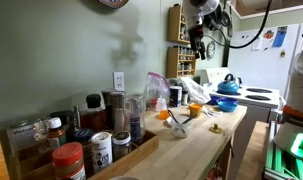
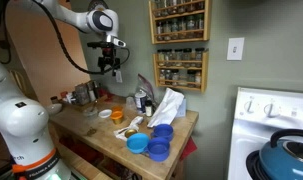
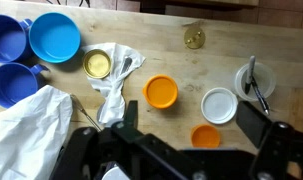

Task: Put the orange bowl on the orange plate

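In the wrist view the orange plate (image 3: 160, 92) lies flat on the wooden counter, mid-frame. The smaller orange bowl (image 3: 205, 136) stands on the counter below and right of it, apart from it, next to a white plate (image 3: 219, 105). My gripper (image 3: 191, 118) is open and empty, with its fingers spread to either side above the plate. In both exterior views the gripper (image 1: 198, 40) (image 2: 112, 65) hangs high above the counter. The orange dishes are too small there to tell apart.
Three blue bowls (image 3: 53, 38) sit at the left, with a small yellow cup (image 3: 96, 66) and a crumpled white cloth (image 3: 119, 78) beside them. A white bowl with a utensil (image 3: 255, 78) is at the right, a plastic bag (image 3: 26, 130) lower left. Jars (image 1: 91, 140) crowd one counter end, and a stove (image 1: 253, 97) adjoins the other.
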Robot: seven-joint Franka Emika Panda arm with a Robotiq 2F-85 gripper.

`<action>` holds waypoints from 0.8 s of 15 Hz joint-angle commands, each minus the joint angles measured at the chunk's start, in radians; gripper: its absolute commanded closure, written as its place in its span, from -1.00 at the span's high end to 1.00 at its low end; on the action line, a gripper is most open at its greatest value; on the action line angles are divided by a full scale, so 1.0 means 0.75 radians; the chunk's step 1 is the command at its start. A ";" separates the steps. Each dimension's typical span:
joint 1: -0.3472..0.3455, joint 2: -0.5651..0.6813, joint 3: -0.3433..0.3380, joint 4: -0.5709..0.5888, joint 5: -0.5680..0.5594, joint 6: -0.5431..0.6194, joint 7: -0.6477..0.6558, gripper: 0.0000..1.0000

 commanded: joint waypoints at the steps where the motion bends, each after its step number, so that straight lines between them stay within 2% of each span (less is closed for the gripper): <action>1: -0.006 0.001 0.005 0.003 0.001 -0.003 -0.001 1.00; 3: 0.006 0.014 0.027 -0.058 0.031 0.129 0.060 1.00; 6: 0.024 0.017 0.073 -0.220 0.102 0.469 0.202 1.00; 9: 0.033 0.052 0.124 -0.357 0.083 0.795 0.343 1.00; 12: 0.038 0.137 0.165 -0.446 0.029 0.929 0.481 1.00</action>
